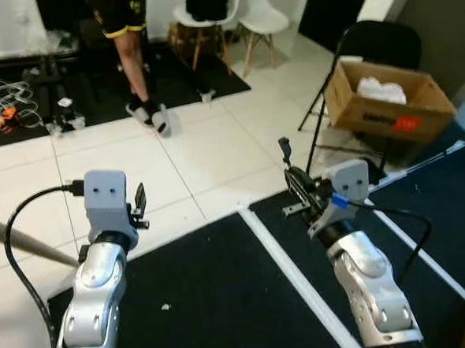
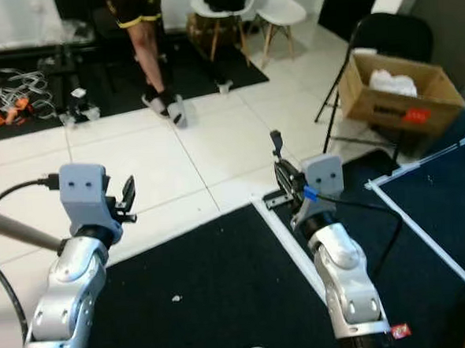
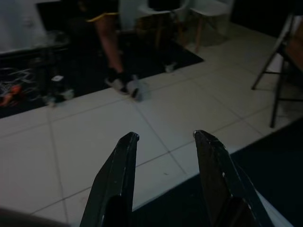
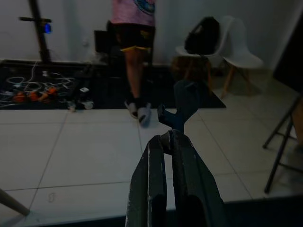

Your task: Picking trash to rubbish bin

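Observation:
My right gripper (image 4: 165,141) is shut on a small dark forked piece of trash (image 4: 182,106), which sticks out past the fingertips. In the left eye view that gripper (image 1: 294,180) is raised over the edge of the black mat, with the piece (image 1: 285,148) pointing up. My left gripper (image 3: 165,137) is open with nothing between its fingers, held above the white tiles (image 1: 140,205). A cardboard box (image 1: 386,105) with white crumpled material inside sits on a black folding chair at the right. A tiny white scrap (image 2: 175,298) lies on the mat between my arms.
A person's legs in sandals (image 1: 141,77) stand ahead on the tiles. White chairs (image 1: 258,18) are behind, and tangled cables (image 1: 7,101) lie far left. White tape lines (image 1: 290,269) cross the black mat. A red wrapper (image 2: 398,331) lies near my right arm.

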